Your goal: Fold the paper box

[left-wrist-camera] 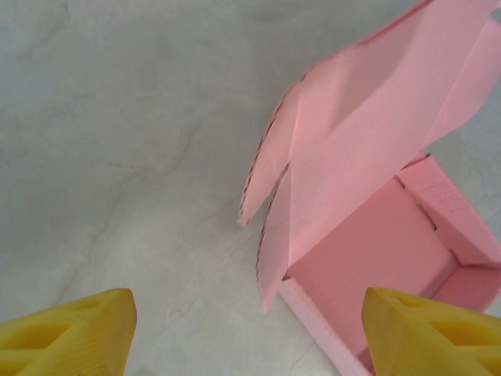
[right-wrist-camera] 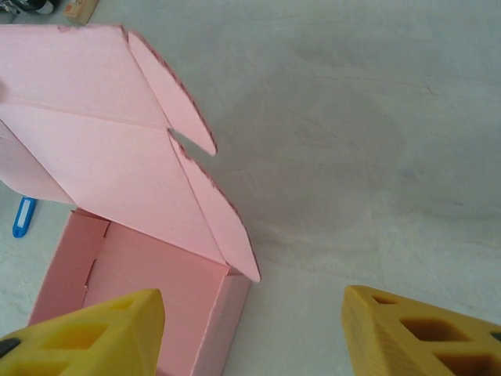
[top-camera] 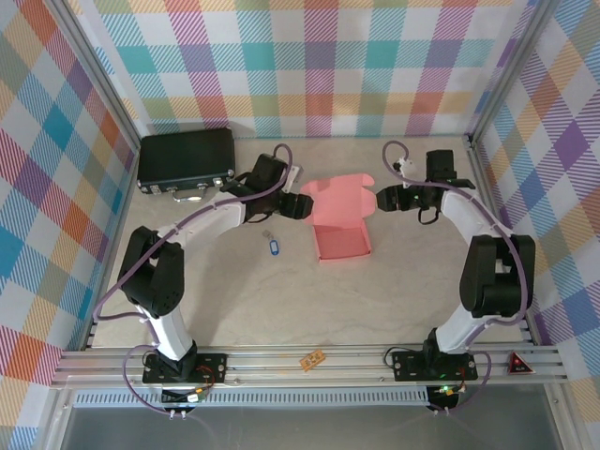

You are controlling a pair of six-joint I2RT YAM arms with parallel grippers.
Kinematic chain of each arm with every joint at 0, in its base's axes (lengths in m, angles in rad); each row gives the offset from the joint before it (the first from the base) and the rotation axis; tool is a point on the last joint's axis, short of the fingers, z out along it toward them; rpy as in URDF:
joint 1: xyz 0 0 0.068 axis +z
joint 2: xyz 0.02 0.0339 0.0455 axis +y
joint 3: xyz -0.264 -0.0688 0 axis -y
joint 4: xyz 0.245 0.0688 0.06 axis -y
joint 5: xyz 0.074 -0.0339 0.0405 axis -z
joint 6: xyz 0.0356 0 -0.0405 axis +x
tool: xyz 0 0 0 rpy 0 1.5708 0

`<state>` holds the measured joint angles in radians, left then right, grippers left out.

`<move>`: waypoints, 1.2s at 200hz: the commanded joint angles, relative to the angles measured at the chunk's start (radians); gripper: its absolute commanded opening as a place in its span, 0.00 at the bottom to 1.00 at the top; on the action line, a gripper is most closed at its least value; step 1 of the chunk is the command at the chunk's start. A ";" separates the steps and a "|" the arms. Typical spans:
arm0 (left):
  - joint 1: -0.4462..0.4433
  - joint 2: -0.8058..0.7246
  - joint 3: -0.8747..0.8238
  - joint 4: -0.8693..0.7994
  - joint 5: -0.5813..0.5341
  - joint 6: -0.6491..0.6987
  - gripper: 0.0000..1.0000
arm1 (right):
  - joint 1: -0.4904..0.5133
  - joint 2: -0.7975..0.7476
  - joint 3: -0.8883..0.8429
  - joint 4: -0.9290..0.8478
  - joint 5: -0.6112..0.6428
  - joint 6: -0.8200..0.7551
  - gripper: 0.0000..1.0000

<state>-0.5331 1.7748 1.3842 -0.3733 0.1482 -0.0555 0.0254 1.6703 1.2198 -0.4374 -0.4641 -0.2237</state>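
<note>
Top external view has the paper box (top-camera: 342, 242) at mid worktop (top-camera: 281, 300), tray formed and lid raised, with the left gripper (top-camera: 298, 204) and right gripper (top-camera: 382, 199) flanking that lid, both open and empty; closing it looks next, needing the lid tipped forward and its flaps tucked in.

Seen from the left wrist, the paper box (left-wrist-camera: 376, 235) runs off the right and bottom edges, its lid clipped at the top corner; the yellow fingers (left-wrist-camera: 70, 333) of the left claw (left-wrist-camera: 246, 329) are cut by the bottom edge. From the right wrist, a finger (right-wrist-camera: 94, 337) of the right claw (right-wrist-camera: 252, 313) covers the tray's near corner, and the lid hides one end of a blue tag (right-wrist-camera: 23, 219), recognizable from above as a key tag.
</note>
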 commanded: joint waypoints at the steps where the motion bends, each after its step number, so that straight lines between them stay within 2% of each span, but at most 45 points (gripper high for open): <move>1: 0.017 0.009 0.023 -0.087 0.003 -0.018 0.76 | -0.001 0.025 0.049 -0.021 -0.033 -0.061 0.61; 35: 0.047 -0.051 -0.044 -0.105 -0.042 -0.065 0.75 | -0.001 0.038 0.038 -0.006 -0.023 -0.043 0.60; 72: 0.066 -0.152 -0.162 -0.158 -0.143 -0.119 0.73 | -0.001 0.004 0.003 0.016 0.018 -0.031 0.60; 97: 0.092 -0.171 -0.236 -0.174 -0.138 -0.162 0.66 | -0.001 -0.018 -0.006 0.012 0.043 -0.023 0.60; 124: 0.098 -0.149 -0.270 -0.161 -0.103 -0.196 0.61 | -0.001 -0.043 -0.027 0.023 0.070 -0.010 0.60; 169: 0.099 -0.049 -0.232 -0.125 -0.049 -0.267 0.48 | -0.001 -0.049 -0.048 0.024 0.071 0.018 0.60; 214: 0.098 0.050 -0.169 -0.128 -0.051 -0.332 0.33 | 0.000 -0.054 -0.062 0.026 0.081 0.026 0.60; 240: 0.097 0.072 -0.152 -0.118 -0.062 -0.344 0.28 | -0.001 -0.053 -0.062 0.019 0.083 0.029 0.60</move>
<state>-0.4435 1.8332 1.1923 -0.4957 0.0856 -0.3653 0.0254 1.6417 1.1675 -0.4221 -0.3752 -0.2096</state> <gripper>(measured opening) 0.305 0.601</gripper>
